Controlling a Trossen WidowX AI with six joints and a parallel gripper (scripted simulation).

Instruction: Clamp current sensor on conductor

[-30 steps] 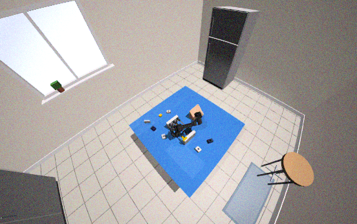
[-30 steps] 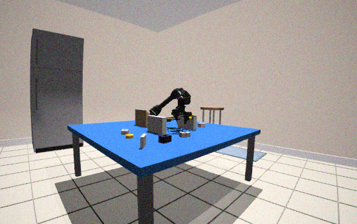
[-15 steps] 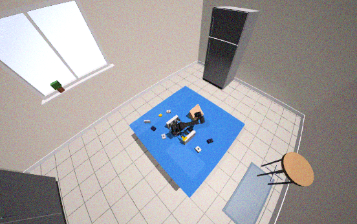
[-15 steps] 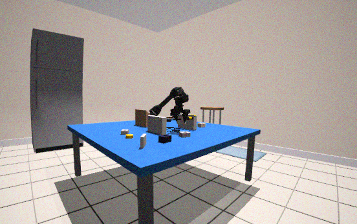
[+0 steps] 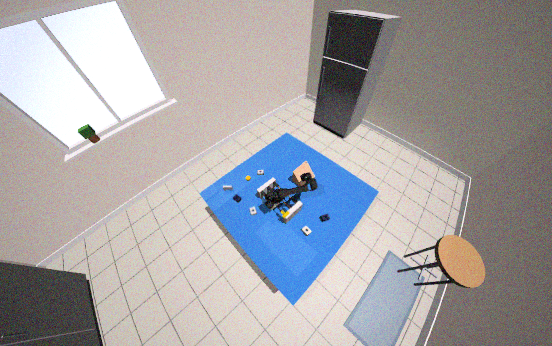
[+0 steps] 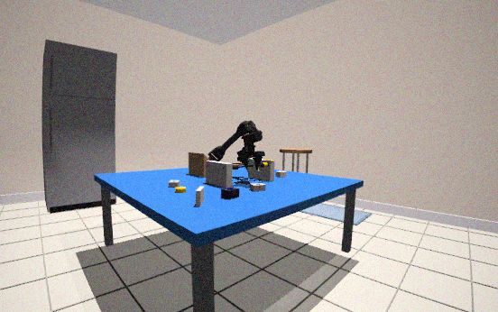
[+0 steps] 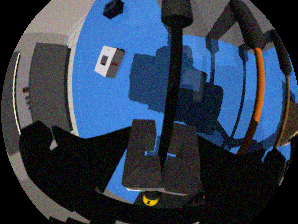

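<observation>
My gripper point(image 5: 274, 199) point(image 6: 253, 164) point(image 7: 163, 134) is shut on the dark grey split-core sensor point(image 7: 142, 162), low between the two white end panels point(image 5: 293, 212) point(image 6: 219, 175). In the wrist view its black fingers stand on both sides of the sensor. A black conductor point(image 7: 173, 70) runs down to the sensor and between its two halves. The halves lie close together, with a narrow gap at the far end; whether they are latched cannot be told. A yellow marker point(image 7: 150, 200) shows below the sensor; its text and the sensor's arrow are unreadable. The top and exterior views hide the sensor.
An orange conductor point(image 7: 259, 85) and other dark ones run alongside on the right in the wrist view. A brown block point(image 5: 302, 171) point(image 6: 197, 164) stands by the arm's base. White boxes point(image 5: 306, 230) point(image 6: 258, 187) point(image 7: 109, 61), dark blocks point(image 5: 324, 217) point(image 6: 230, 193) and a yellow piece point(image 5: 248, 178) point(image 6: 180, 189) lie around.
</observation>
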